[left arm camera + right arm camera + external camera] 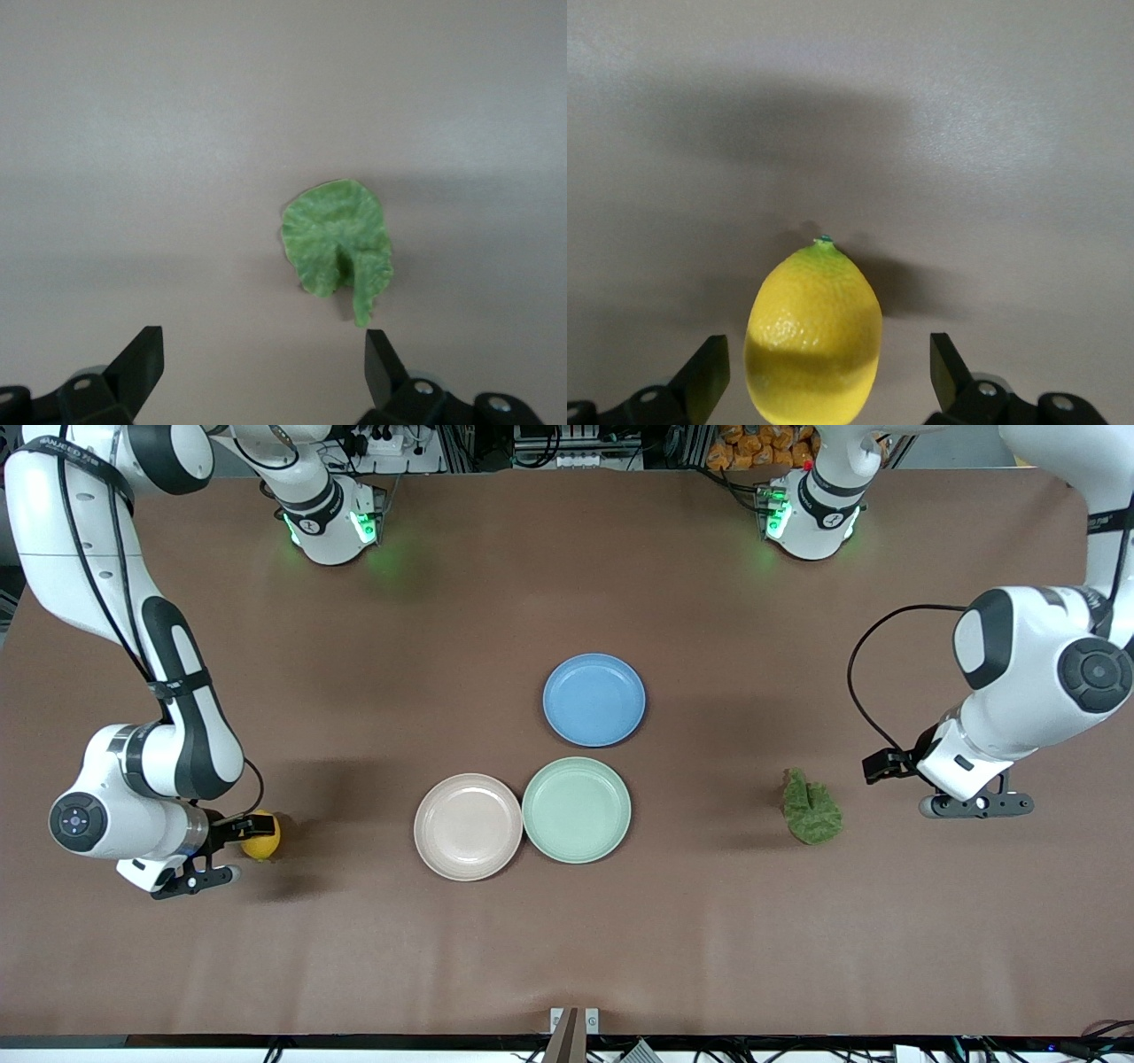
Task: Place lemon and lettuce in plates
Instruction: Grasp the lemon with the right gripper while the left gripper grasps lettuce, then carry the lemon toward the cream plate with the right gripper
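- The lemon [260, 836] sits on the brown surface [567, 921] toward the right arm's end, well apart from the plates.
- Right pincer [824, 372] is low over that lemon, jaws spread wide; the right wrist view shows the fruit between the two fingers [709, 372], with daylight on both sides. Nothing gripped.
- The lemon's nubbed tip points away from the pincer, and a band of shadow crosses its skin.
- At the left arm's end, the lettuce [810, 808] lies flat on the surface, a wrinkly green leaf with its narrow stem end farther from the front camera.
- Left pincer [974, 804] hangs just beside the lettuce, toward the left arm's end, jaws wide open and empty.
- In the left wrist view the leaf [338, 246] lies ahead of the open fingers, not between them.
- At mid-surface, the beige-pink plate [468, 826] and the mint green plate [576, 810] sit side by side, rims touching or nearly so; both are bare.
- The blue plate [594, 700] sits just farther from the front camera than the mint one.
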